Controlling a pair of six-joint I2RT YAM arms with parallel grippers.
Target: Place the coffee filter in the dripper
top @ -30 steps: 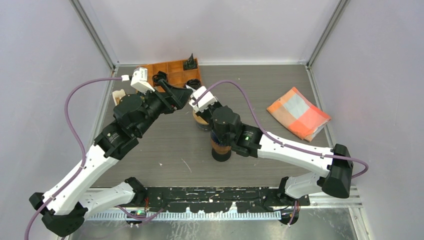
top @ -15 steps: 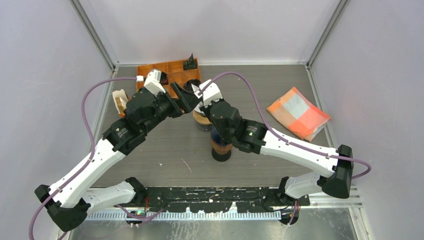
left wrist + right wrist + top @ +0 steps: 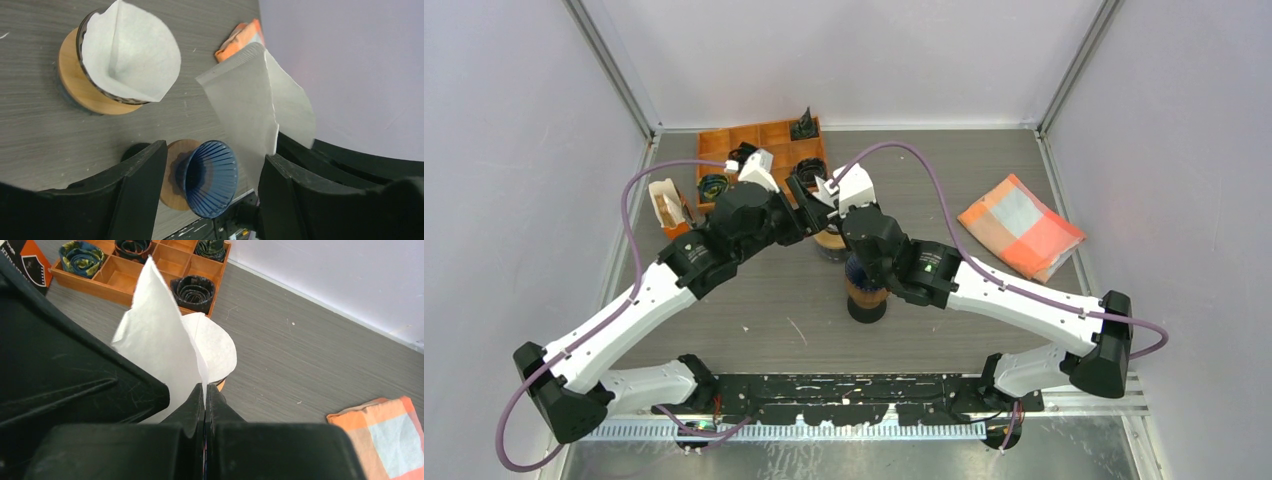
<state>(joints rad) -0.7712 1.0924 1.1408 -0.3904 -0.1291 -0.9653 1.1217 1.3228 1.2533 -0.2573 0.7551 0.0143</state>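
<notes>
While the right gripper (image 3: 205, 386) is pinched shut on the lower edge of a white paper filter (image 3: 160, 345), holding it up off the table, the left gripper (image 3: 214, 152) sits close beside it, jaws spread wide and gripping nothing. Below, framed between those open jaws in the left wrist view, stands an empty blue dripper (image 3: 210, 177). Nearby, a second dripper (image 3: 75, 75) already holds its own paper.

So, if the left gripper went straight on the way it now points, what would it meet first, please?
Probably the paper filter pinched in the right gripper, just ahead of its open jaws; the blue dripper lies beyond, though depth is unclear.
</notes>
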